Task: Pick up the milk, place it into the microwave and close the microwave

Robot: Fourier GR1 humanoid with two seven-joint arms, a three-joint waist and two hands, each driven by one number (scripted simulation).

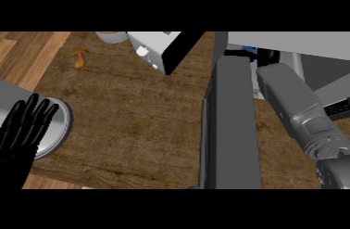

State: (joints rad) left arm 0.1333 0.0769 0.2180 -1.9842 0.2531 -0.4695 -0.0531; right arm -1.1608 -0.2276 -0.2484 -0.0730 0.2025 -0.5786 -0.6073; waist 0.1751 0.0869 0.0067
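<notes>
The microwave's dark grey door [234, 126] stands open, running up the middle right of the head view. Its light grey body [294, 40] sits at the top right. My right forearm [301, 112] reaches from the lower right towards the microwave's opening. My right hand [237, 52] is almost all hidden behind the door's top edge; only a black bit shows. Beside it a small blue-and-white patch [250, 50] shows, perhaps the milk; I cannot tell whether the hand holds it. My left hand [26, 124] rests open at the left edge, fingers up.
A round metal plate [60, 130] lies under the left hand's fingertips on the wooden counter [137, 117]. A small orange-brown item [80, 59] lies at the back left, a pale bowl [113, 36] behind it. A white appliance with a black panel [164, 47] stands at the top middle.
</notes>
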